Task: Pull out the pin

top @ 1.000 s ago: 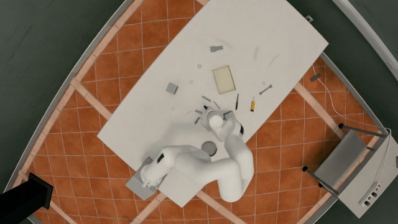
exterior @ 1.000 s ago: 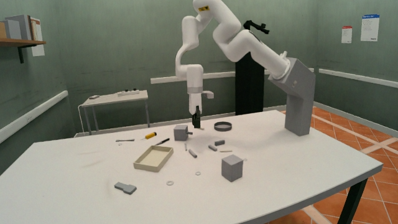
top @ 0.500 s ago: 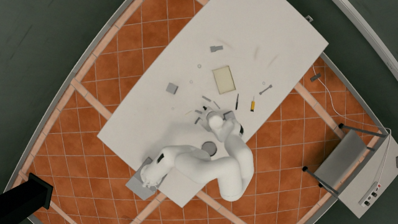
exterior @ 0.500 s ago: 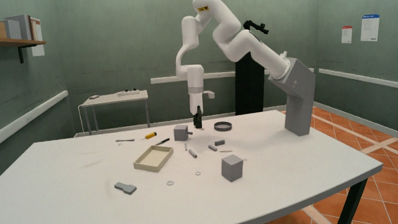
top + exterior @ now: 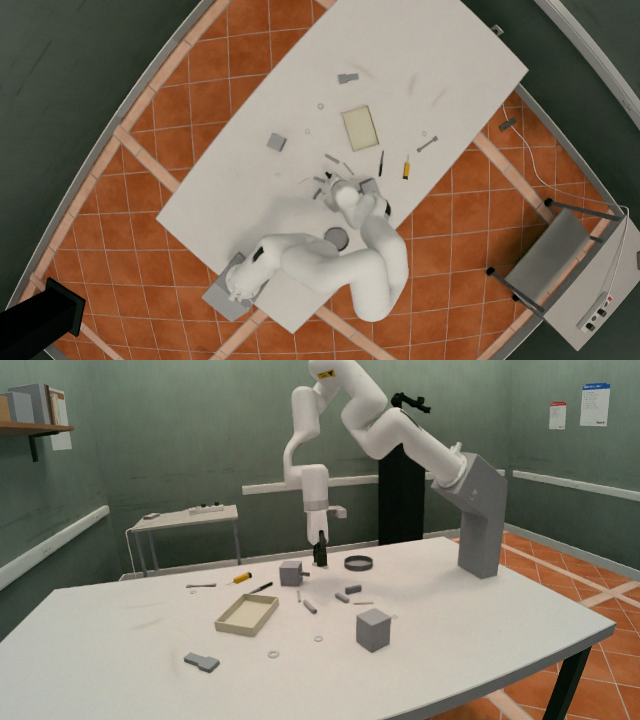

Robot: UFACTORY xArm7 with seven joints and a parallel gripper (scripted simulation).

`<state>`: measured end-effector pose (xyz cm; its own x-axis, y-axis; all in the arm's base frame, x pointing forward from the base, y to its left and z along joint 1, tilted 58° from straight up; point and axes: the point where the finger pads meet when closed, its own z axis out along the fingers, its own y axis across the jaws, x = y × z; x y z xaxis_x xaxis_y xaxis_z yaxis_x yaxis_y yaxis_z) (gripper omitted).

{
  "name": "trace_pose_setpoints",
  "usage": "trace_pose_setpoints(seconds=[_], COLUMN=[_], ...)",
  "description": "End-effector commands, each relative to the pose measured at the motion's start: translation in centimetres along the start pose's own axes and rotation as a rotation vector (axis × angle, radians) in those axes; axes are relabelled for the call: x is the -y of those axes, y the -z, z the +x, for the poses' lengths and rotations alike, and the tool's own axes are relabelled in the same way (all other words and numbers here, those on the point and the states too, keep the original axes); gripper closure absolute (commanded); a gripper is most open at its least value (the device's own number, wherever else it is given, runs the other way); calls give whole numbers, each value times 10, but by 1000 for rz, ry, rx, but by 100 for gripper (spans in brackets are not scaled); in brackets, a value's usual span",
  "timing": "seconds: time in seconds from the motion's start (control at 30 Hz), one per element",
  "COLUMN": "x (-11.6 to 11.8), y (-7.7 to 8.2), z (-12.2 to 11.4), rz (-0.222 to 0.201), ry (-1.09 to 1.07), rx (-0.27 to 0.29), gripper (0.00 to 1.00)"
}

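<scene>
The pin's block (image 5: 291,573) is a small grey cube on the table, with the short grey pin (image 5: 303,574) sticking out sideways from its right face. From above, the block (image 5: 370,186) is partly covered by my wrist and the pin is hidden. My gripper (image 5: 320,561) points straight down, its dark fingers low over the table just right of and behind the pin's tip. The fingers stand partly open with nothing between them. From above, only the dark finger end (image 5: 328,175) shows beside the wrist.
A second grey block (image 5: 373,630) stands nearer the front. A cream tray (image 5: 247,614), a dark ring (image 5: 358,562), a yellow-handled screwdriver (image 5: 242,578), a black pen (image 5: 261,588), loose grey pins (image 5: 342,597), washers and a flat grey piece (image 5: 201,662) lie around.
</scene>
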<state>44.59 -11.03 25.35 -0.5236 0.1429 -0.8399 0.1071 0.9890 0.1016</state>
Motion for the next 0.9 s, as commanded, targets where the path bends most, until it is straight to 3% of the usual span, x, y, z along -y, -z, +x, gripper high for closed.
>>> trace_pose_setpoints(seconds=[0.0,0.87], x=[0,3], y=[0,-3], z=[1,15], rz=[-1,-10], ry=[0,-8], rx=[-3,-44], gripper=[53,53])
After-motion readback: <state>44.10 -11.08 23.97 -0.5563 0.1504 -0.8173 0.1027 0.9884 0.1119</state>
